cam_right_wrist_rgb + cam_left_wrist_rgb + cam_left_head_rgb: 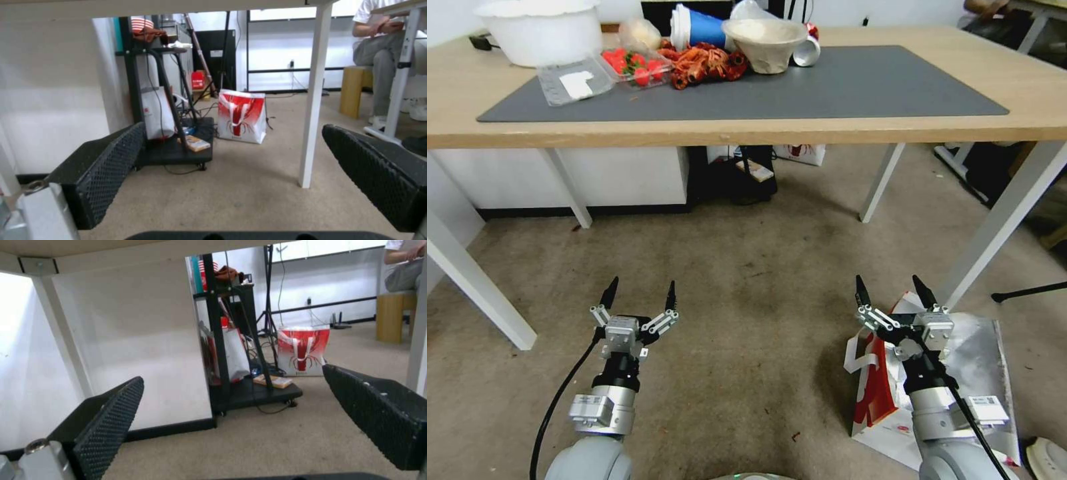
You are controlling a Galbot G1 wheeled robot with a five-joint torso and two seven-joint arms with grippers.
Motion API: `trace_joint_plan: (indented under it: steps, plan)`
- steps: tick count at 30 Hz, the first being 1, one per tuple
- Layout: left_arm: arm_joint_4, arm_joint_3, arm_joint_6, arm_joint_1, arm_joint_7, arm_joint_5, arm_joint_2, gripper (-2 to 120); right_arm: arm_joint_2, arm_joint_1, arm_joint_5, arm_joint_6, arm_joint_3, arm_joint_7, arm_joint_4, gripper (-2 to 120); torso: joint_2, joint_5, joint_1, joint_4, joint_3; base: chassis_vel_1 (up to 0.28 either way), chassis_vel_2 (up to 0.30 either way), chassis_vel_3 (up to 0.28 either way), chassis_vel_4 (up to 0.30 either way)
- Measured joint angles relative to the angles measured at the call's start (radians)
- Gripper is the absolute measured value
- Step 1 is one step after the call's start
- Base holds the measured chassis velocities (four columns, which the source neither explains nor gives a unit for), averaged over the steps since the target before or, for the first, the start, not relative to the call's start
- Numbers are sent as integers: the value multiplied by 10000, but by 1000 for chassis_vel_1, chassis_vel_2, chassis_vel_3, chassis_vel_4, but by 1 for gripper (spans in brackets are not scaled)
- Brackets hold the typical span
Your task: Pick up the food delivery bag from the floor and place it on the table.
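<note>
White-and-red food delivery bag (880, 393) on floor (747, 320) under wide-jawed right gripper (892, 288); left gripper (640, 291) likewise wide.

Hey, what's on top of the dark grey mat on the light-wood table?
At the dark grey mat's far edge: a clear plastic tray of strawberries, a pile of red crayfish and a pale paper bowl. The bowl's rim hides its contents. The mat's right end lies bare.

Head cam high, looking down over table (827, 127) and carpet (747, 267). Both wrist cams just below tabletop level, facing 12 o'clock under the table; both share the black cart (249, 393) and red bag (242, 115).
</note>
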Motion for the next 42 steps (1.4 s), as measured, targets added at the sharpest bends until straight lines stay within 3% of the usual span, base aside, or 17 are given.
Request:
trace_joint_plan:
  steps: [14, 26, 42]
  plan:
    - [89, 10, -224, -227, -125, -428, 328, 100, -431, 388, 20, -297, 1014, 98, -433, 100, 58, 0, 6, 1, 0, 0, 0, 0, 0]
    - [312, 11, -43, -217, -349, -541, 536, 100, -643, 308, -837, 311, 2911, -370, -1846, 100, 86, -1, 12, 0, 0, 0, 0, 0, 0]
    - [1110, 38, -104, -406, -352, -303, 488, 100, -786, 656, -1376, 992, 3671, -443, -3552, 100, 102, -1, 16, -1, -1, 0, 0, 0, 0]
